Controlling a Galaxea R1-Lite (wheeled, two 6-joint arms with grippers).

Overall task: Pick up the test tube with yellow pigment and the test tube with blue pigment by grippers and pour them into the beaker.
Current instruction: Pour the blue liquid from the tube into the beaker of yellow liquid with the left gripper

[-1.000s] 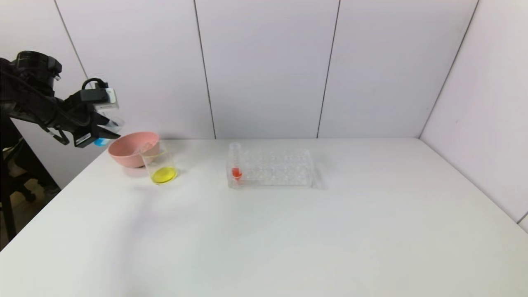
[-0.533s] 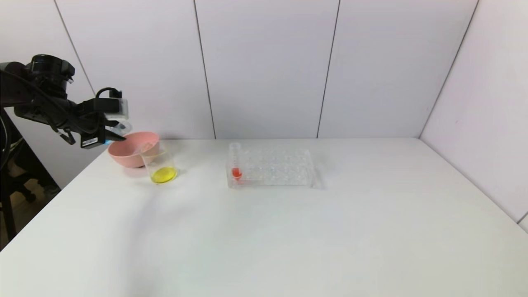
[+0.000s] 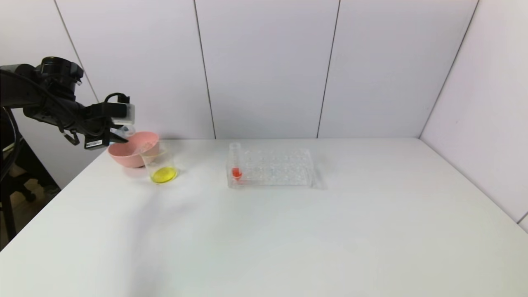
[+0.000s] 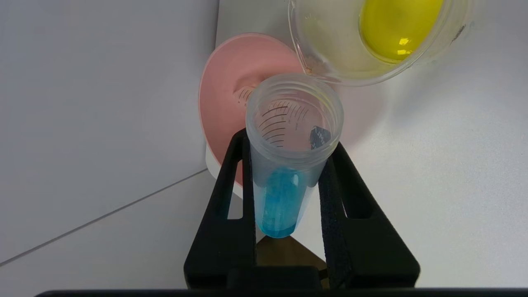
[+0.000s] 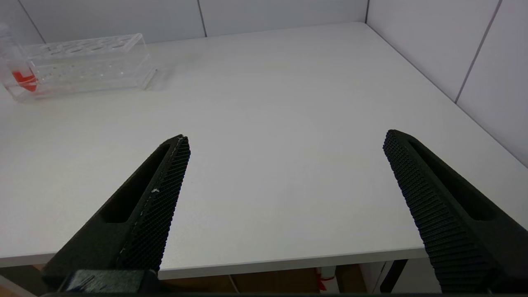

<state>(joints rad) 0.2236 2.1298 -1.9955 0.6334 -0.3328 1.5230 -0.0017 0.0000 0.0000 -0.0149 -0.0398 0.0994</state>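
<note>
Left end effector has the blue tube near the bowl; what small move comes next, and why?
Probably carry the left end effector a little farther toward the beaker. The test tube with blue pigment has its mouth over the pink bowl, not the beaker, which holds only yellow liquid.

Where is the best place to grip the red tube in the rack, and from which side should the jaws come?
Grip the red tube at its bare top, just under the rim, coming from above. It stands upright in the rack corner, whose walls cover the lower part. The right gripper is open and free; the left gripper holds the blue tube.
</note>
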